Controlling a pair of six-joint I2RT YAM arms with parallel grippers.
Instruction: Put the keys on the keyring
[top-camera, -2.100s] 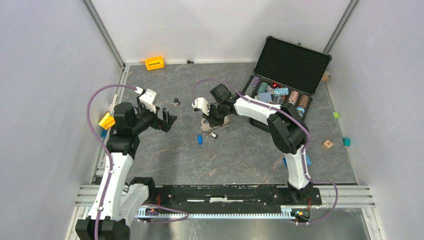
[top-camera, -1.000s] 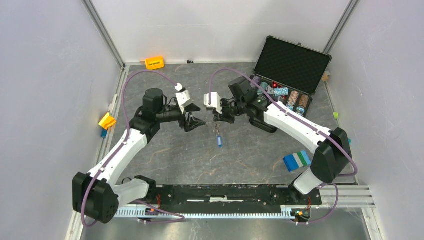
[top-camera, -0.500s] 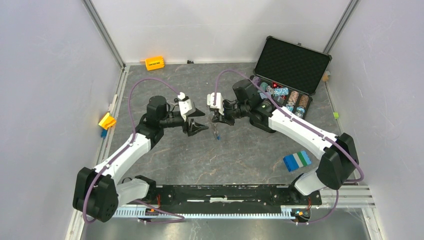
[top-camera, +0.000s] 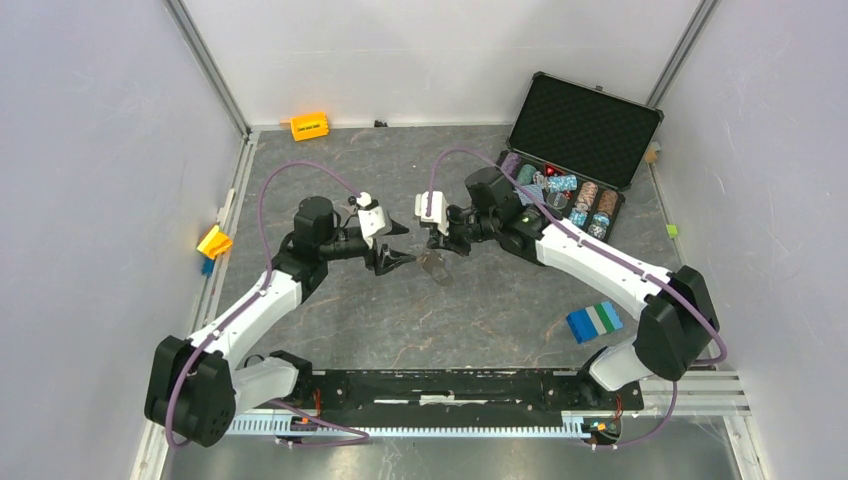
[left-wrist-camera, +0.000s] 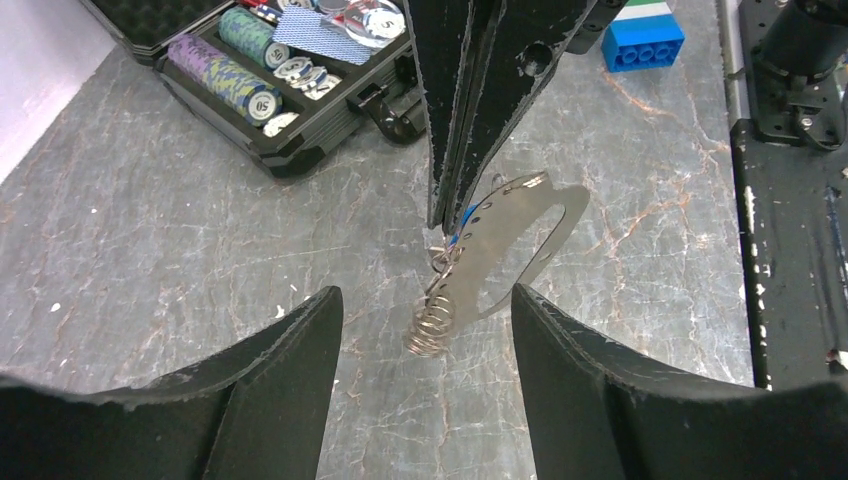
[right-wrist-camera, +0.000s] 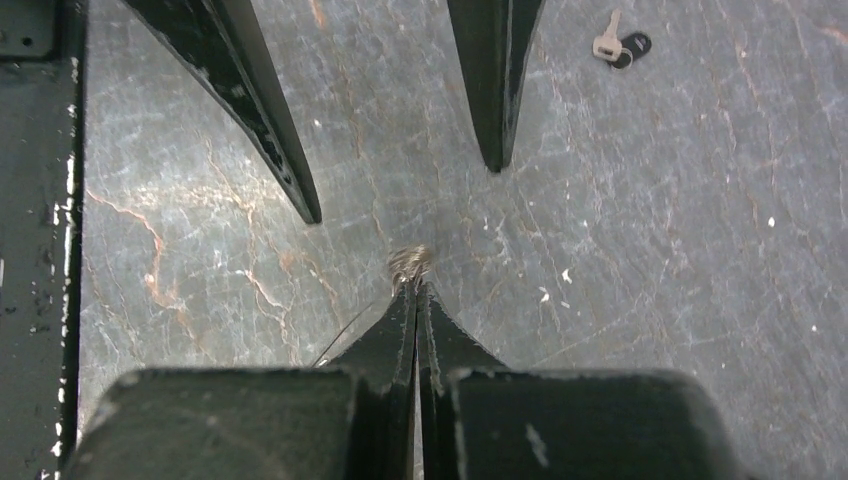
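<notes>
Bright even light, soft faint shadows, sheen on table (right-wrist-camera: 640, 230)

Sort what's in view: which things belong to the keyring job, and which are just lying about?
Job: keyring, hanging from the shut right gripper; blue key, a sliver behind it; black key on the table; open left gripper.
Lying about: poker chip case, orange block, blue-white-green brick, yellow piece.

Grey marbled table (top-camera: 480, 310), on which are laid an open black case (top-camera: 585, 125) of poker chips (top-camera: 580, 193), an orange block (top-camera: 309, 125), a striped brick (top-camera: 594, 321) and a black-headed key (right-wrist-camera: 622, 46).
</notes>
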